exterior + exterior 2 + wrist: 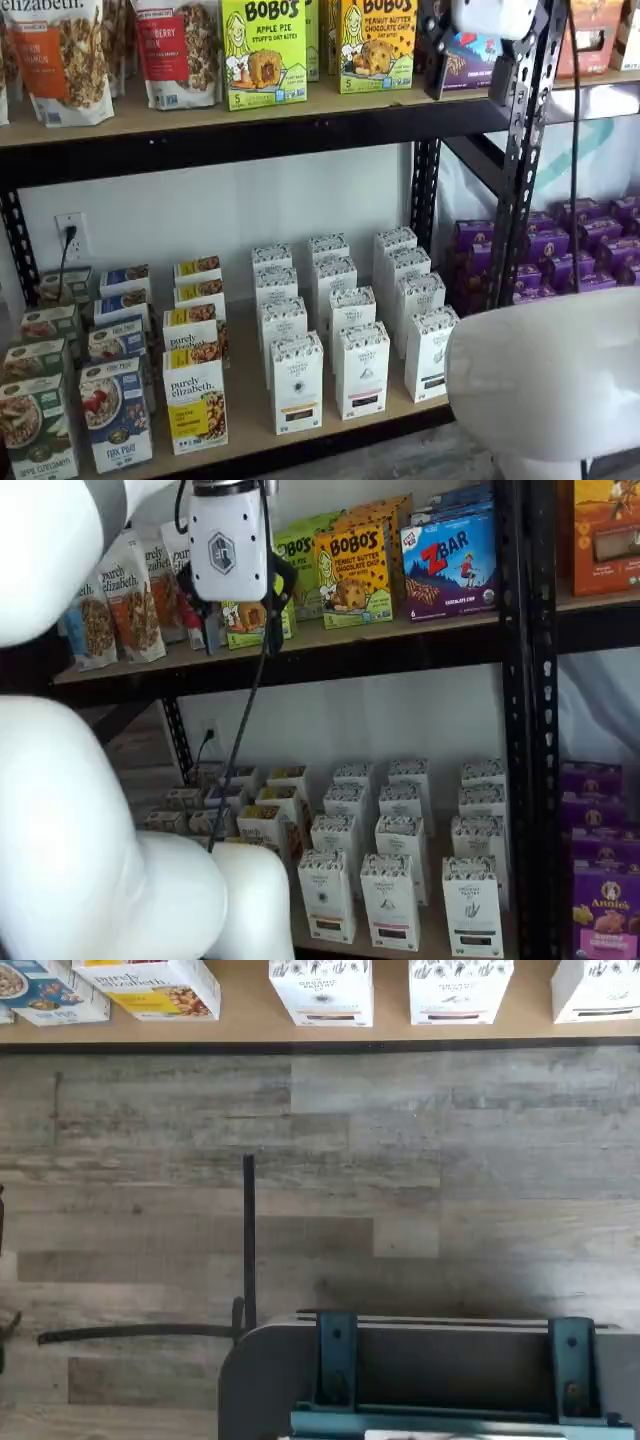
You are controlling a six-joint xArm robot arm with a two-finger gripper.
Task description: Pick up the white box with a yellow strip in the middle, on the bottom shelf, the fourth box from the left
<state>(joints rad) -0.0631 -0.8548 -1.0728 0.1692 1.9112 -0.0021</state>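
**Arm moving high up, target box untouched on the bottom shelf**

The white-bodied gripper with two black fingers [240, 642] hangs at about 11 o'clock in a shelf view, level with the upper shelf's snack boxes and well above the goods I am after. A strip of the green box behind shows between the two fingers, so I read the jaws as spread, with nothing in them. A black cable [240, 750] trails down from it.

The target, the white cardboard box with a yellow strip across its middle [195, 405], stands upright in the front row of the tan wooden bottom shelf [250, 445], at about 7 o'clock in a shelf view. It heads a short file of like boxes running back toward the wall. A blue cereal box [115, 415] stands just beside it at its 9 o'clock. A plain white box with a dark label [297, 385] stands at its 3 o'clock, with a gap between them.

That front-edge spot is a help, I judge: the face is open to a straight approach. The blue box side is tight for a finger.

The wrist view shows the same white-and-yellow box at the shelf lip [150, 985], with grey wood-plank floor [400, 1180] below. The dark mount with teal brackets [450, 1370] is in frame, not the fingers.

The white arm link [545, 370] bulks in the foreground, clear of the shelf. The pick is not yet begun: the gripper must drop a full shelf and line up on the yellow strip.
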